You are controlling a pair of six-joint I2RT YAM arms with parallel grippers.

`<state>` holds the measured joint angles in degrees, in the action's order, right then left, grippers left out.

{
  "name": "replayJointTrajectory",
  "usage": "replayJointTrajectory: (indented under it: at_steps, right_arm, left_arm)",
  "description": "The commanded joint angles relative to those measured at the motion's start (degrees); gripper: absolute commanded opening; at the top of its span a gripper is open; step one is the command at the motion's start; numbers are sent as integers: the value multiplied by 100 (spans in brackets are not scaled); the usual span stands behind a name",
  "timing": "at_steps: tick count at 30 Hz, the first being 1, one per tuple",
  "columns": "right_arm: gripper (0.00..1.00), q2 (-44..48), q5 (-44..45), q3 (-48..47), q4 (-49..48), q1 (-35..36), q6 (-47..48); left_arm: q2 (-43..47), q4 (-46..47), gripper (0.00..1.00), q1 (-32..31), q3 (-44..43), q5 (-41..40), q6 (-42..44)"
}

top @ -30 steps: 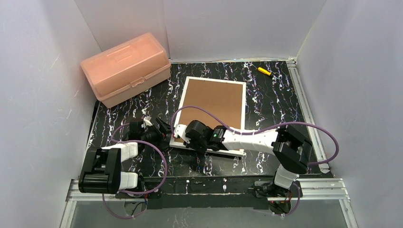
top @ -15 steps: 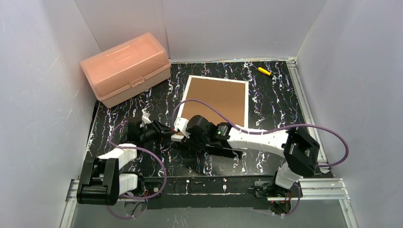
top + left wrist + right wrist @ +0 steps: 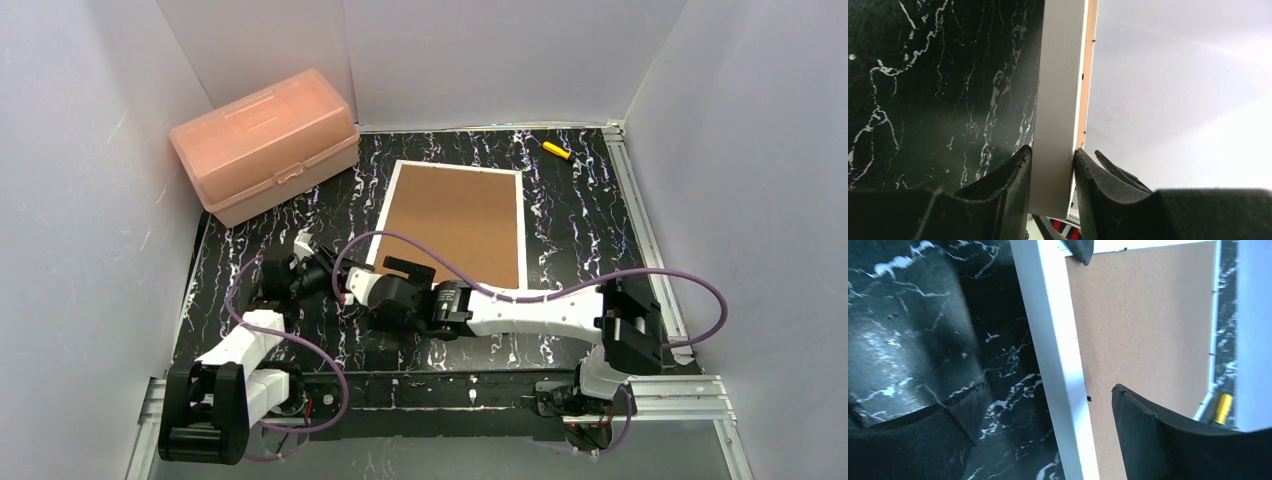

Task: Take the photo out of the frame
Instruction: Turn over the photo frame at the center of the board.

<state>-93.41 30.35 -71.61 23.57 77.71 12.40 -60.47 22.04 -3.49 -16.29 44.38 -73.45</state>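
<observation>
Frame (image 3: 1058,100) pinched at its edge between left fingers (image 3: 1003,195); right fingers (image 3: 1143,435) gape empty astride it; one-sided grip may slip.

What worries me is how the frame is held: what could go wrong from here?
1. The left fingers pinch only the thin white edge of the frame near a corner; lifting from there could let it slip or swing.
2. The right fingers stand open astride the same border, not gripping; a careless move might knock the frame out of the left grip.
</observation>
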Motion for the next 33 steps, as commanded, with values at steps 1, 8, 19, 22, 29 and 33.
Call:
replayJointTrajectory:
  at_steps: [1, 8, 19, 22, 29, 33]
  right_arm:
    - [99, -262, 1369, -305, 137, 224, 521]
    - [95, -599, 1620, -542, -133, 381, 1246]
    - [36, -723, 1560, -590, -449, 427, 1553]
    - [20, -637, 1638, -625, -553, 429, 1548]
    - [1, -89, 1641, -408, -1022, 425, 1514]
    - [1, 358, 1606, -73, -1185, 427, 1364]
  left_arm:
    - [302, 142, 20, 23, -330, 318, -396]
    - [440, 140, 21, 22, -322, 381, -522]
    - [695, 139, 22, 23, -421, 505, -787]
    - [782, 142, 29, 27, -482, 534, -849]
    - [937, -12, 74, 184, -651, 641, -894]
    - [964, -192, 89, 339, -798, 734, -820]
